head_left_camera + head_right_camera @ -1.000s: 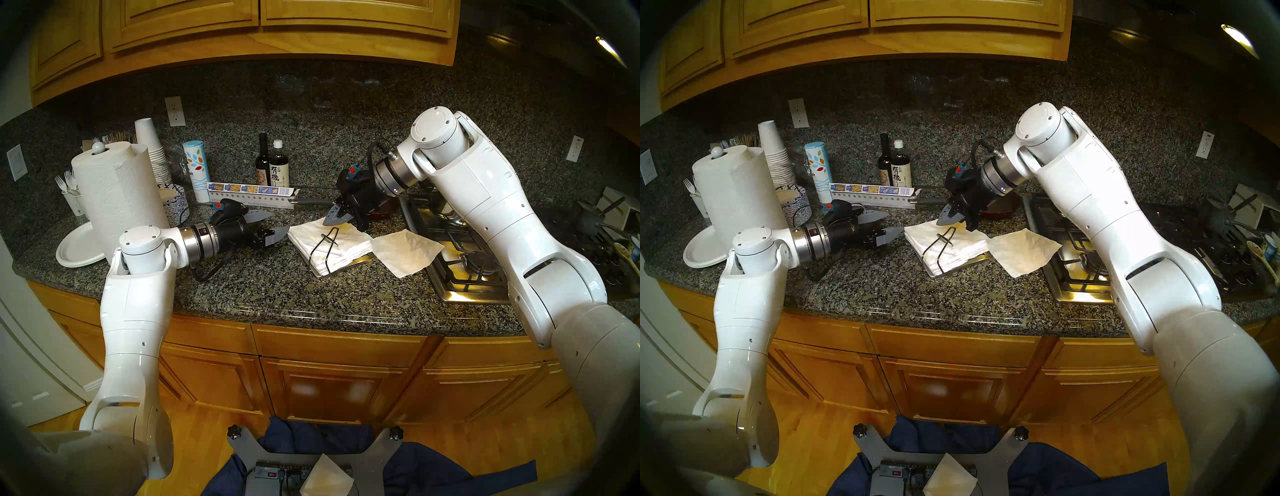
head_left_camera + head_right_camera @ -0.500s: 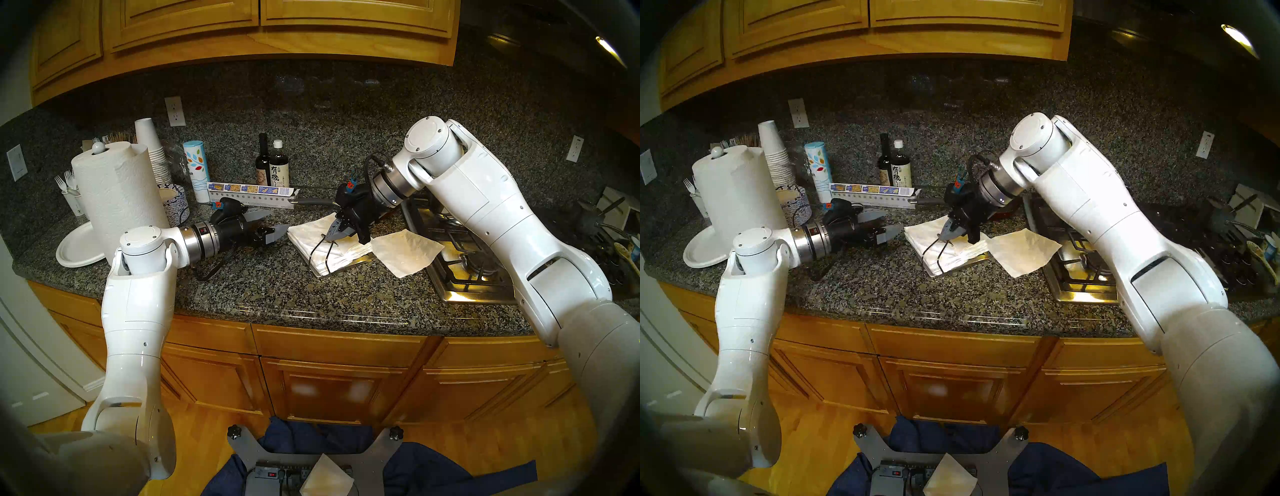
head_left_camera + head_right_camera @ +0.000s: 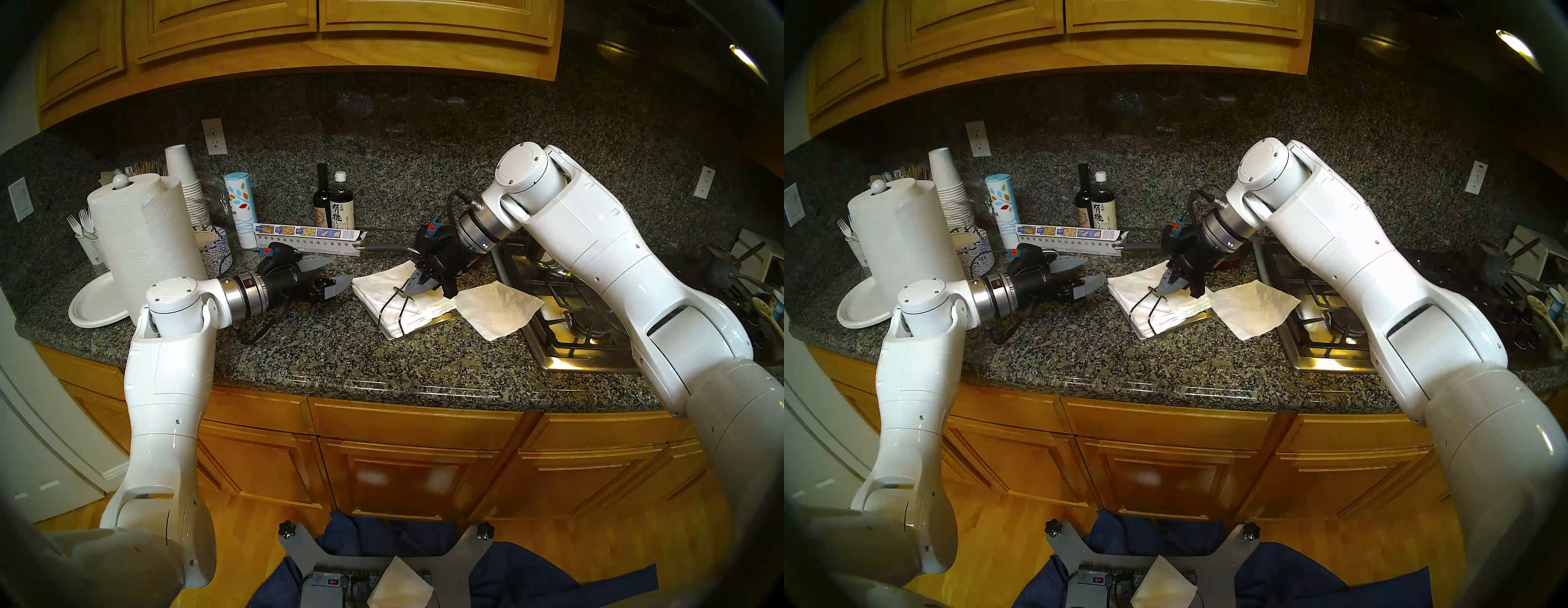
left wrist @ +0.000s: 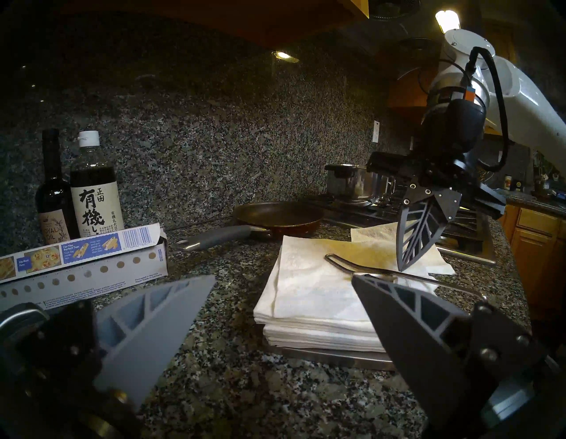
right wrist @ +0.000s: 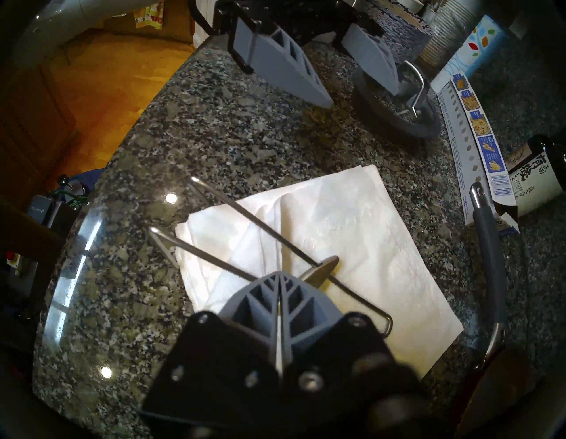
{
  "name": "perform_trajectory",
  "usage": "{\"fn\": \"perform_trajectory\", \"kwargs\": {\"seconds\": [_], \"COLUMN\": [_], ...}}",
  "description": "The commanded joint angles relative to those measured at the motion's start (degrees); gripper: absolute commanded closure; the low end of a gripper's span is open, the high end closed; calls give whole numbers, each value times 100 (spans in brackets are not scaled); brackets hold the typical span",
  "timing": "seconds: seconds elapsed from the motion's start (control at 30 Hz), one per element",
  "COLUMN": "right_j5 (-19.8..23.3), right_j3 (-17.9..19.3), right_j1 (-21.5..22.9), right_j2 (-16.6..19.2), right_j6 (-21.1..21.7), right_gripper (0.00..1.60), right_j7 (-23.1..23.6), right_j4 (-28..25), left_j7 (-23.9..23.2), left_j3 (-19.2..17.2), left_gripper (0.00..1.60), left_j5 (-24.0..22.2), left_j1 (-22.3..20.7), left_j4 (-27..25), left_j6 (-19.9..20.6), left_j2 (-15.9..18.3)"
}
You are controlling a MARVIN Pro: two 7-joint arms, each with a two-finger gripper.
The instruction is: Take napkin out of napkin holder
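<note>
From the head view, the right gripper [image 3: 410,288], jaws pressed together, points down at the napkin holder's [image 3: 441,317] wire arm [image 3: 392,306], and a loose napkin [image 3: 498,309] lies beside it by the stove [image 3: 572,339]. The left wrist view shows the left gripper [image 4: 283,280] spread wide, level, just short of the napkin stack [image 4: 306,294]. In the right wrist view the shut fingertips sit at the arm's oval pad [image 5: 321,269].

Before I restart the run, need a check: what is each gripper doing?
Left gripper: open, empty, beside the napkin stack.
Right gripper: shut, holding nothing, tips at the holder's wire arm.
</note>
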Motion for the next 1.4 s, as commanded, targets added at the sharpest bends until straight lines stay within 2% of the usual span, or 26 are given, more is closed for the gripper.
{"fn": "perform_trajectory", "kwargs": {"seconds": [0.0,0.8,1.37], "right_j5": [68,210,471], "right_j3": [38,-308,-610], "right_j1": [383,539,597], "right_j2": [-107,-243,-113], "right_j6": [-87,-287,-253], "right_gripper": [160,160,160], "right_j7": [-16,-16,-16], "right_j4": [45,411,191], "left_j7": [-18,-50,-84], "left_j3": [-74,-188,-218], "left_gripper": [0,0,0], "left_j5": [-69,-74,-74], "left_j1": [-191,-87,-65], "left_j4": [-145,-229,-272], "left_j6": [-5,8,15], "left_j2": [33,68,70]}}
